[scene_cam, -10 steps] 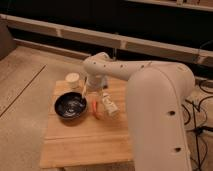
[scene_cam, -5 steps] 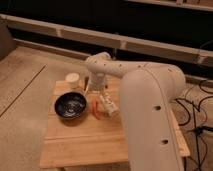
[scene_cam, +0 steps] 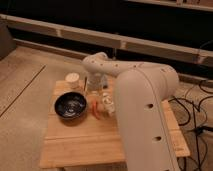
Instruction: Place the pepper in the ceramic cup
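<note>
Here we are at the table (scene_cam: pixel 85 145), and the pepper (scene_cam: pixel 95 111) is lying flat on the wood, just right of the bowl (scene_cam: pixel 70 107) and just left of the bottle (scene_cam: pixel 106 102), squeezed into the lane between the two. The arm (scene_cam: pixel 125 75) reaches in from the right and bends down over that lane, with the gripper (scene_cam: pixel 94 91) hanging low at the far end of the pepper. It is not touching the pepper but is still above it. Is the gripper apart or closed? It is partly open, but whether it is closing I cannot tell from here. Nothing shows as lifted, so the pepper reads as not yet picked up. Now the relation that counts: the pepper lies to the near side of the gripper and right below it, and its long axis runs near to far, leaning a touch to the right at the near end. That suggests a grip across the slim width, close to the far end or the middle, without bumping the bottle on the right. The cup (scene_cam: pixel 73 79) stands at the far left of the table, beyond the bowl's far rim and left of the gripper. Once the pepper is held, the carry looks like a short hop left and slightly far, over or past the bowl's edge, and the pepper would then go in end first.
</note>
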{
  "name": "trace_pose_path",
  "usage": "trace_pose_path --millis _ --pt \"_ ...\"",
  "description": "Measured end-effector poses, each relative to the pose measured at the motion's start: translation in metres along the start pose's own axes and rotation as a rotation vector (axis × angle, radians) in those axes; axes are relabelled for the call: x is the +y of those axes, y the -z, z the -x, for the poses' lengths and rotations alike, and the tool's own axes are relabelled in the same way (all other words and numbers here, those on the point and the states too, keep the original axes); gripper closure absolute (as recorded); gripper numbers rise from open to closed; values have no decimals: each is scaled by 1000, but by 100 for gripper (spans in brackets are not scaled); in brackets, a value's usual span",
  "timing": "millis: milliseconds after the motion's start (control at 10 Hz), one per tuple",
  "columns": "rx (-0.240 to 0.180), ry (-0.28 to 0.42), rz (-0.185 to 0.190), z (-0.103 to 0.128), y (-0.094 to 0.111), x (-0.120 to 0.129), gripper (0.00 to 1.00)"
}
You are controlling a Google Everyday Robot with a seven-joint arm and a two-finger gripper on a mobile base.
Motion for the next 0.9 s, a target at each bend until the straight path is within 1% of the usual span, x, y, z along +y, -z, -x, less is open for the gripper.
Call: trace_pose_path --millis 100,200,300,500,600,900 --pt "-6 -2 -3 2 1 0 54" --pt "-27 -3 -4 6 5 0 54" --pt "-58 1 4 11 12 3 54" --pt "-119 18 32 15 30 12 54" --pt "-133 22 41 15 36 14 54" --pt "-136 24 40 15 36 14 54"
